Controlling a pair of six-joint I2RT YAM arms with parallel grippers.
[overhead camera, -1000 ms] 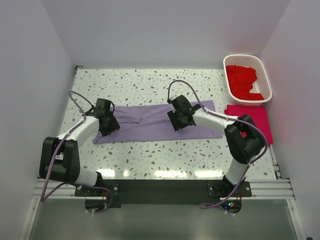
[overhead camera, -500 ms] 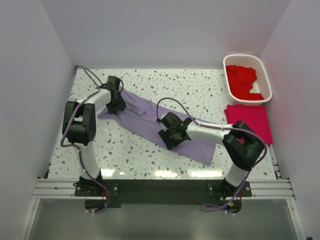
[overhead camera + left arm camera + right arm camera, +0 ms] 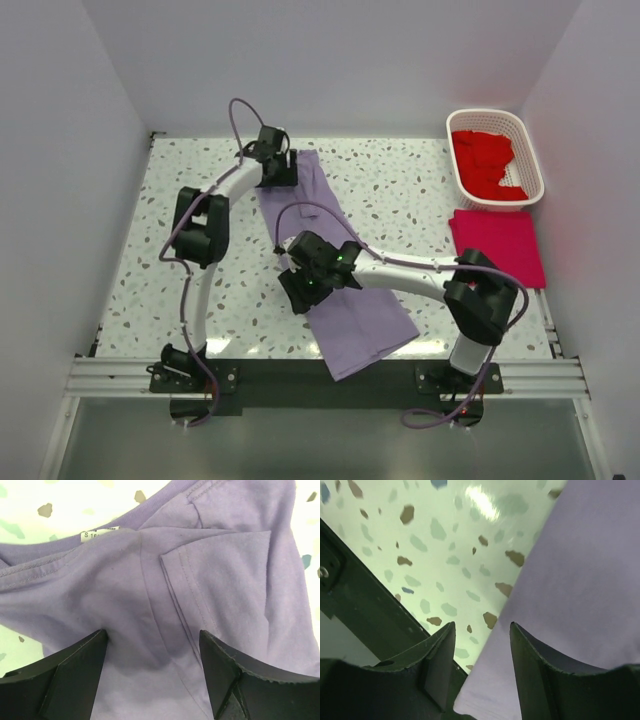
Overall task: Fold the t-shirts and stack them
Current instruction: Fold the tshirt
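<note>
The lavender t-shirt (image 3: 345,300) lies flat as a long strip, running from the far middle of the table to its near edge, where the hem hangs slightly over. My left gripper (image 3: 280,172) hovers at the far collar end. In the left wrist view its jaws (image 3: 152,635) stand wide open over the fabric (image 3: 150,580), below the collar label. My right gripper (image 3: 308,285) sits at the shirt's left edge. In the right wrist view its jaws (image 3: 481,627) are apart and straddle that edge (image 3: 580,570), pinching nothing. A folded crimson-pink t-shirt (image 3: 498,243) lies at the right.
A white lattice basket (image 3: 533,150) at the far right corner holds red t-shirts (image 3: 485,160). The dark front rail (image 3: 355,610) runs just past the right gripper. White walls close in the table on three sides.
The lavender shirt has swung from lying crosswise to lying lengthwise. The left gripper went to the far middle and opened wider. The right gripper came nearer and to the left.
</note>
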